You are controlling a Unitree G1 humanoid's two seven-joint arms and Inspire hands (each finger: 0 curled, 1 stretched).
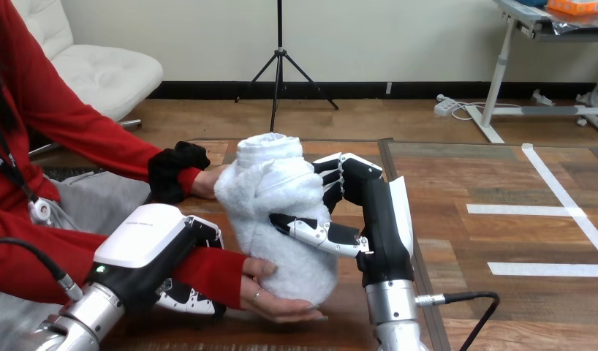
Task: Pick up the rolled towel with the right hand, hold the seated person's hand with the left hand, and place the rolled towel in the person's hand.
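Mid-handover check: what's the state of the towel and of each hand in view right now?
rolled towel: upright, bottom resting in the person's lower hand.
right hand: fingers and thumb curled round the rolled towel.
left hand: curled round the person's forearm, near the wrist.
person's lower hand: palm up, open, under the towel.
person's upper hand: touching the towel's left side.

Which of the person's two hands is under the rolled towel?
The person's lower hand, palm up beneath the rolled towel; the upper hand is beside it.
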